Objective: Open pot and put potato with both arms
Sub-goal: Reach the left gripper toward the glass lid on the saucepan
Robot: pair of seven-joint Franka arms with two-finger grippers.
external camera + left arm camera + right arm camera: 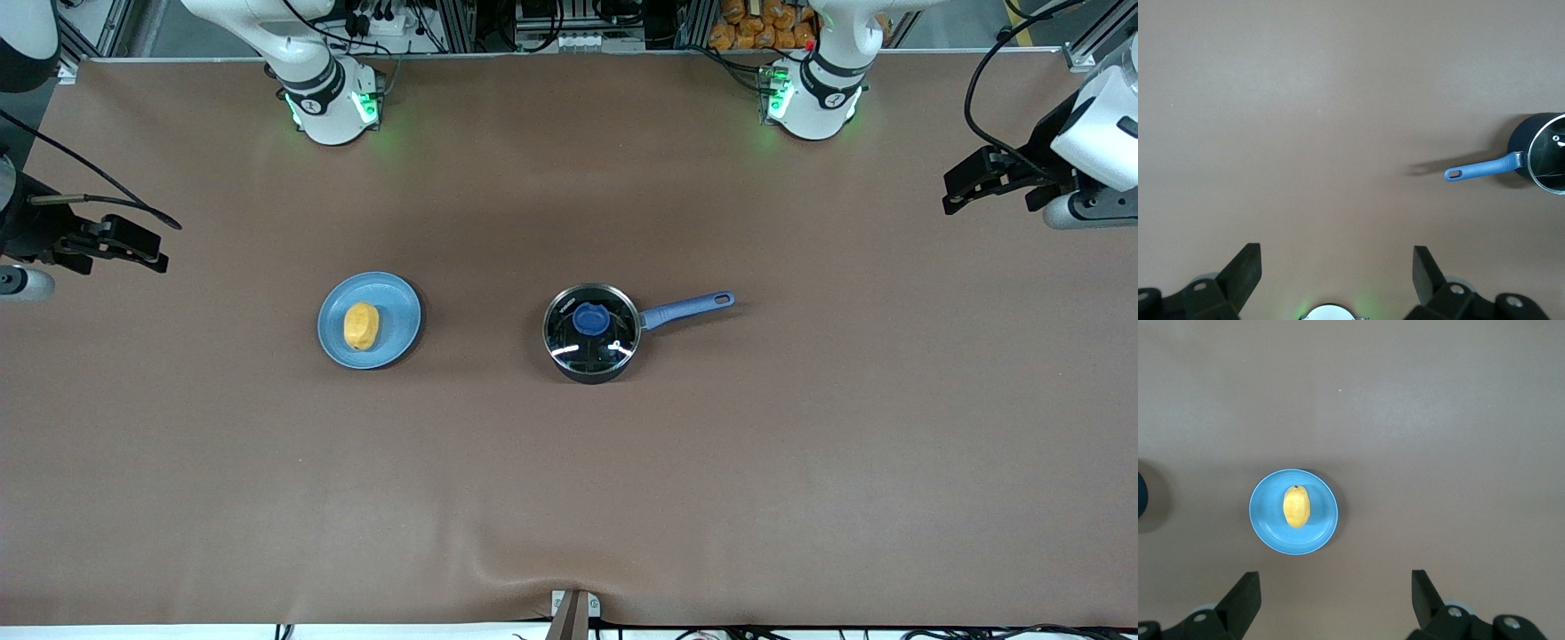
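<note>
The lidded pot (591, 333) sits mid-desk (569, 480); the potato (361, 326) lies on a blue plate (397, 313) toward the right arm's end. Both arms wait, left claw (1336, 268) and right claw (1335, 592) spread wide, each over its own end of the desk.

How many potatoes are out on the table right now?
1. The potato lies on the blue plate, toward the right arm's end of the table, apart from the pot. The pot's glass lid is on; none shows through it.
</note>
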